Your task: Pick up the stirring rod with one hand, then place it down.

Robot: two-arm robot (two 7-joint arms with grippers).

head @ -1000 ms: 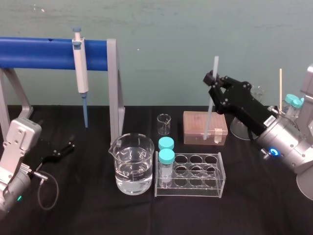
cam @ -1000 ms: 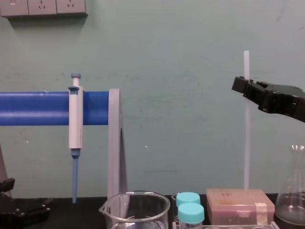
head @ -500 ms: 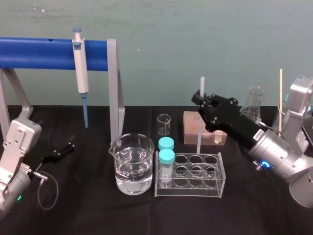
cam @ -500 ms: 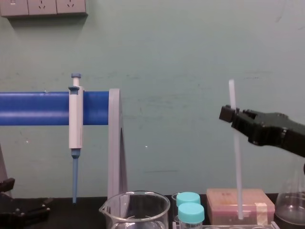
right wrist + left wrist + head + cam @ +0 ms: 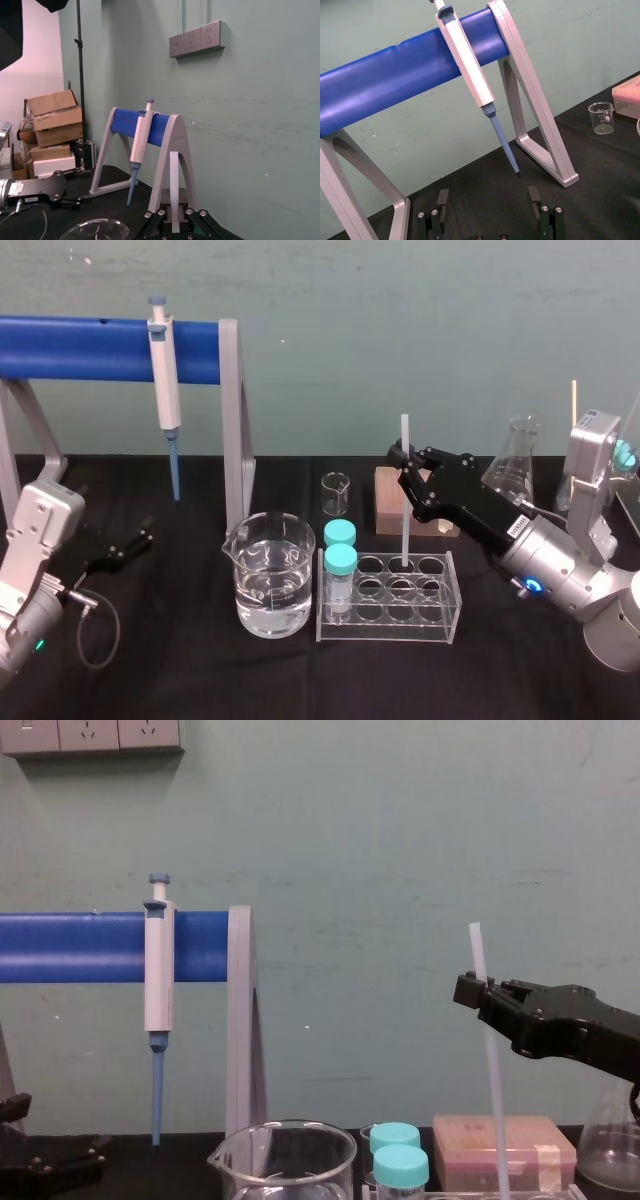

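Well, the black flat-jawed right gripper is clamped on the thin translucent white stirring rod, held upright, its lower end seemingly inside a rear hole of the clear plastic tube rack. The left gripper rests parked at the table's left, fingers spread.

Black table carries beaker, tube rack, pink box, pipette stand.

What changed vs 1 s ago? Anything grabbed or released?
The right gripper, shut on the stirring rod throughout, carried it left and down, from by the brown box to the test tube rack; the rod's lower end is now at a back-row hole. Nothing released. The left gripper, parked open, the pipette and the beaker stayed put.
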